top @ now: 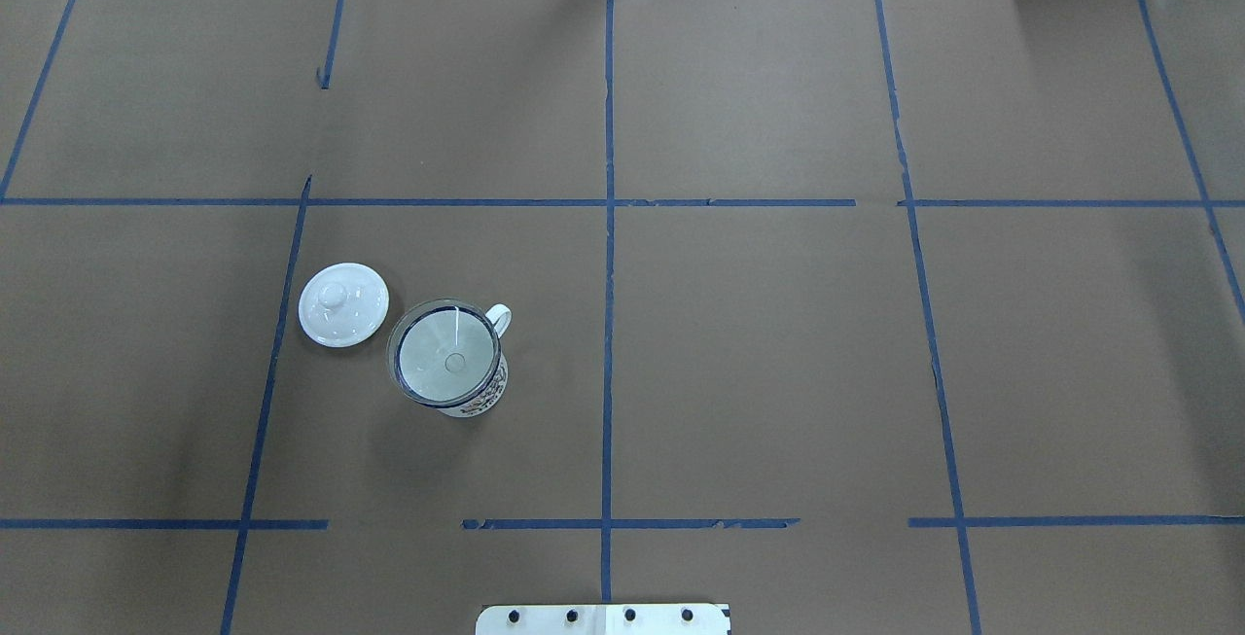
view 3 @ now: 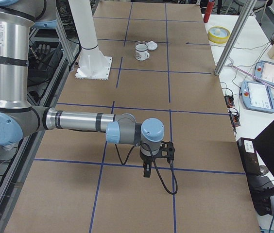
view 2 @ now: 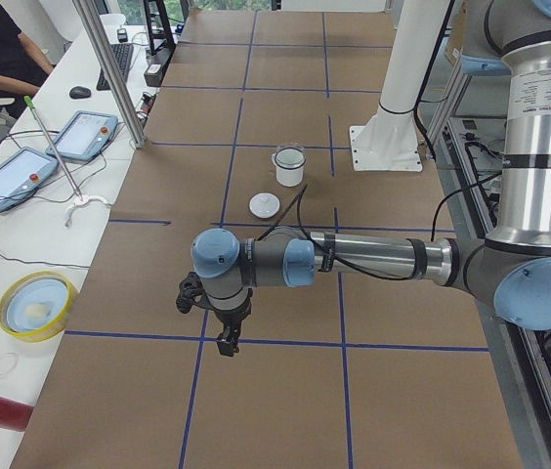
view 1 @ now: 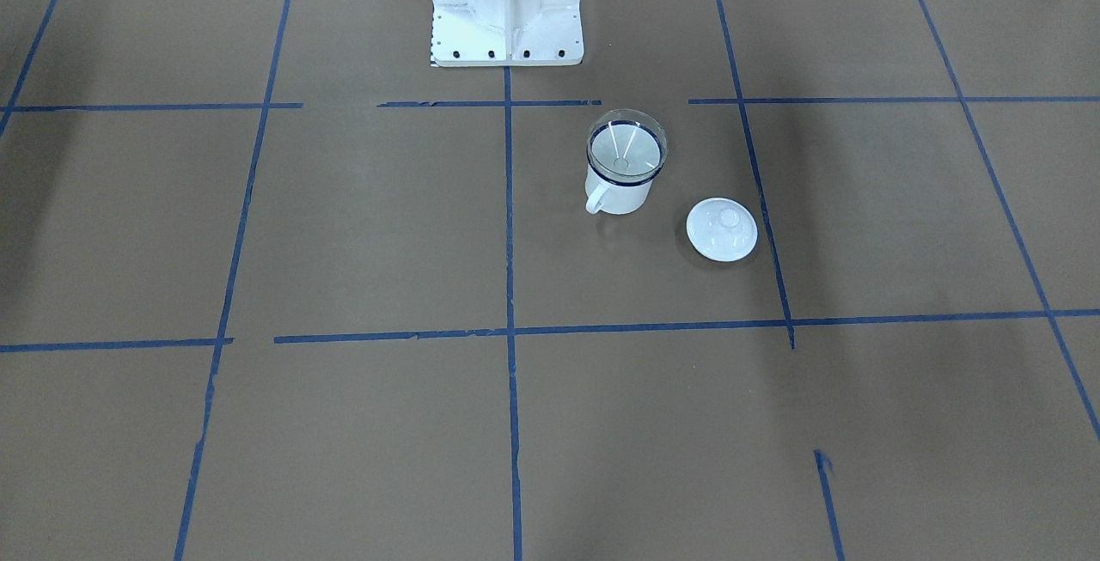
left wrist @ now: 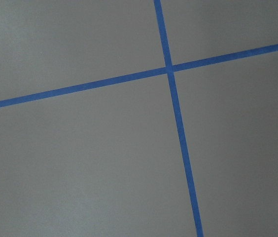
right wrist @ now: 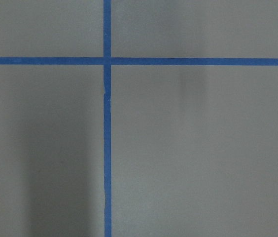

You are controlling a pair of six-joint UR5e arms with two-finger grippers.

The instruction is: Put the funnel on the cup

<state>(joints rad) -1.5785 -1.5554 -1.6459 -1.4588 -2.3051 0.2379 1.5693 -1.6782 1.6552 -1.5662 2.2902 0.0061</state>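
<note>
— Atop the cup [view 1: 620,194] sits the funnel [view 1: 626,147], lid [view 1: 722,230] just beside!
— Left end effector [view 2: 226,343] and right end effector [view 3: 147,173] hang well away; right one spread wide; left one spread or pressed together, can't tell.

table [view 1: 344,226]: covered in brown paper, gridded with blue tape | cup [view 1: 623,194]: upright on paper, robot's left half, handle toward centre line | lid [view 1: 722,230]: knob up, just beside cup, not touching | base plate [view 1: 507,45]: bolted at robot's edge, on centre line
</note>
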